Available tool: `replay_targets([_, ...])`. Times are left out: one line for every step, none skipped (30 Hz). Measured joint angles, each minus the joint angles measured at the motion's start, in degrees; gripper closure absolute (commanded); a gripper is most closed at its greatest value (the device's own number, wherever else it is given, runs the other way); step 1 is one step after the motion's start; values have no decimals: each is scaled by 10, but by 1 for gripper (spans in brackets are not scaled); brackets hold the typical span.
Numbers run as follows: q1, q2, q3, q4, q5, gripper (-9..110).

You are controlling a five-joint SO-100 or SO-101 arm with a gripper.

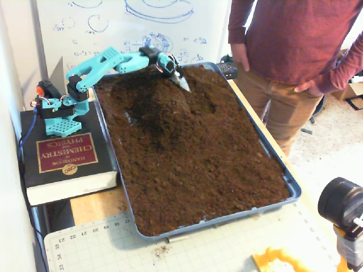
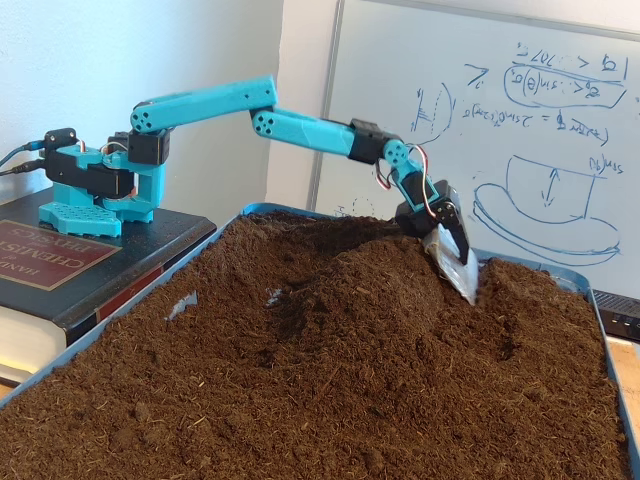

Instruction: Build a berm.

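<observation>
- The book [image 1: 65, 164] under the arm's base [image 1: 57, 113], far left of the fingers in the higher fixed view, is all that raises the robot; from where I stand, a hard pull through heavy soil could rock it, though nothing looks tilted now.
- The berm [image 2: 350, 290] sits just left of and below the fingers in the low fixed view, a dark hump rising toward the back of the tray [image 1: 283, 175]. Its near slope looks crumbly, so I'd guess a careless pass could slump it flat again.
- The gripper [image 2: 458, 268] appears closed on a pale scoop blade [image 2: 452, 262], its tip at the soil on the mound's far flank. If the grip is weak, a deep dig might twist the blade loose.
- Right of the fingers lies the tray's back rim, quite near; a sweep that way could spill soil over the edge.
- The person [image 1: 289, 51] stands further right beside the tray, close enough to be brushed by a wide swing.
</observation>
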Motion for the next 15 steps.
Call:
replay_targets([-1,17,13,22,0,101])
replay_targets([-1,33,27,41,0,101])
replay_targets([-2,48,41,57,0,101])
replay_targets([-2,62,54,69,0,101])
replay_targets([-2,75,69,77,0,101])
replay_targets([-2,86,84,83,0,101])
replay_targets([-2,97,98,88,0,101])
replay_targets([-2,105,109,91,0,101])
replay_targets([-2,113,119,93,0,101])
replay_targets([-1,119,126,95,0,101])
replay_targets([-1,125,131,97,0,101])
replay_targets([2,131,137,98,0,101])
replay_targets([3,136,134,102,0,101])
replay_targets([4,139,132,106,0,101])
replay_targets([7,144,128,112,0,101])
